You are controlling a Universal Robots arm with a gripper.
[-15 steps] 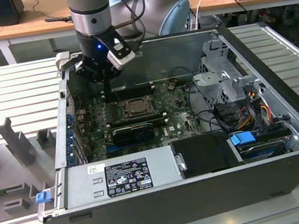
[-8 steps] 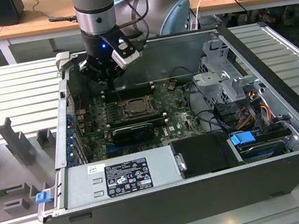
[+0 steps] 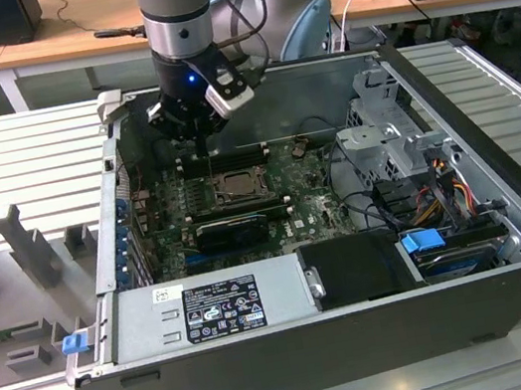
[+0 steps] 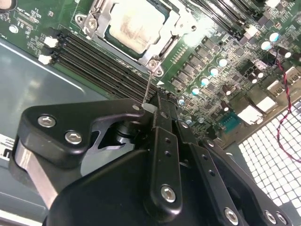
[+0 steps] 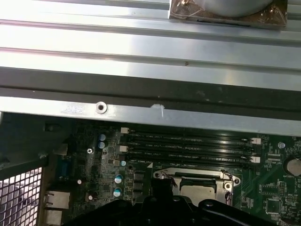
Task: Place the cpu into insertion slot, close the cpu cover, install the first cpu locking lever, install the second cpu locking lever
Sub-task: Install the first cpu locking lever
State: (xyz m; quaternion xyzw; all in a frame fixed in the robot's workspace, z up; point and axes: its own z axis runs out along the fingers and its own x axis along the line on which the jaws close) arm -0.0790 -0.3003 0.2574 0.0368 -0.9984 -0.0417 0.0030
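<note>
– Beige-silver square chip, the cpu (image 4: 136,23): is it down?
– I see it lying flat in the square dark insertion slot (image 3: 205,193), with the thin grey metal cpu cover (image 4: 96,26) closed around it. I judge I'm on a locking lever.
– And the black gripper (image 4: 151,109)?
– Its fingers are pressed together, seemingly pinching the free end of a thin bright wire locking lever (image 4: 147,87) that stands up from the socket's corner. The cpu sits near the fingertips but apart from them, with the long black memory slots (image 4: 99,66) between.
– What does the move call for?
– A firm pinch and a steady line, I'd say; the wire is thin and could slip out.
</note>
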